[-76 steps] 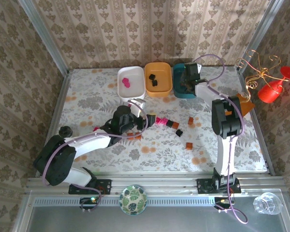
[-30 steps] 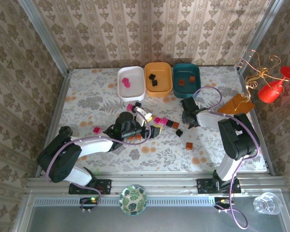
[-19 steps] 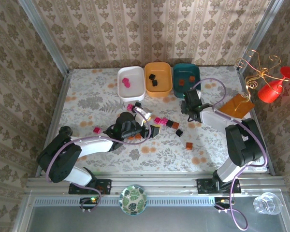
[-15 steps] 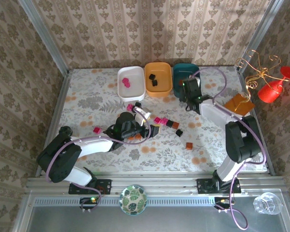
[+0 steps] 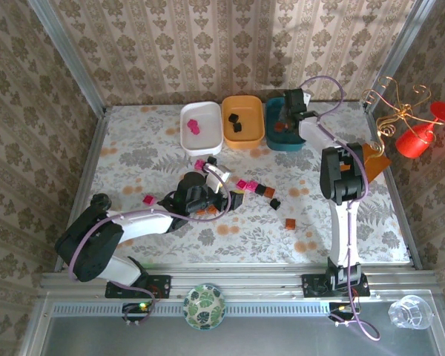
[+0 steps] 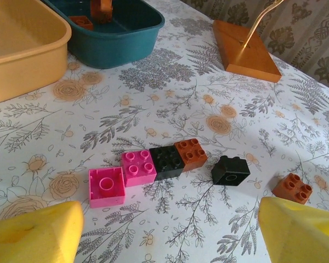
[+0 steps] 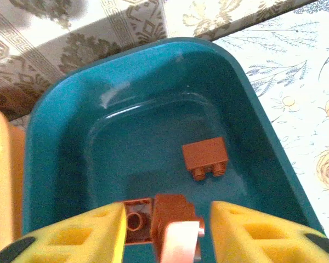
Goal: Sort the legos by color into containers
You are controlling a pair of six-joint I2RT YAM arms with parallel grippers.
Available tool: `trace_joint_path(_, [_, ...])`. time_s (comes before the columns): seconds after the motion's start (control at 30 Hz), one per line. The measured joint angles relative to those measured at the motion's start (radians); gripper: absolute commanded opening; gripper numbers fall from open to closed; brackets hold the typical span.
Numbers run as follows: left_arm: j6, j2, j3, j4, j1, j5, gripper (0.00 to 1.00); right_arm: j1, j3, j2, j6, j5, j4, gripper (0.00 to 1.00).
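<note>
- The teal tray [image 7: 60,137] lies right under the right pincer [image 7: 167,211], with brown bricks [image 7: 205,158] in it.
- Two pink bricks [image 6: 138,167], a black brick [image 6: 167,162] and a brown brick [image 6: 190,154] touch in a row on the worktop [image 6: 153,98], just ahead of the left pincer [image 6: 170,211].
- The yellow tray [image 5: 250,111] and the white tray [image 5: 208,138] lie left of the right pincer.

The white tray [image 5: 208,141], yellow tray [image 5: 252,133] and teal tray [image 5: 276,143] line the far edge, packed side by side. Bare tabletop [image 5: 133,159] lies wide on the left. Before the spread left jaws a touching row of bricks [image 6: 165,163] crosses the way, a black brick [image 6: 231,170] just beside it. The right arm [image 5: 340,185] spans the right side, the right jaws over the teal tray; a wooden slab [image 6: 245,52] stands by the right edge
</note>
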Motion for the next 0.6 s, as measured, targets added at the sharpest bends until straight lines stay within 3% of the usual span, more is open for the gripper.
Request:
trace_joint_path(0.17, [0.0,0.0,0.0,-0.011,0.0,-0.003,0.85,0.017,-0.096,-0.073,-0.013,0.006,-0.008,0.62])
trace_joint_path(0.43, [0.0,-0.001,0.0,-0.013,0.01,0.014,0.86,0.132,-0.585,-0.51,-0.05,-0.023,0.052,0.66])
trace_joint_path(0.6, [-0.031,-0.002,-0.005,-0.001,0.087,0.05,0.86,0.211,-0.812,-0.705,-0.05,-0.077,0.038,0.69])
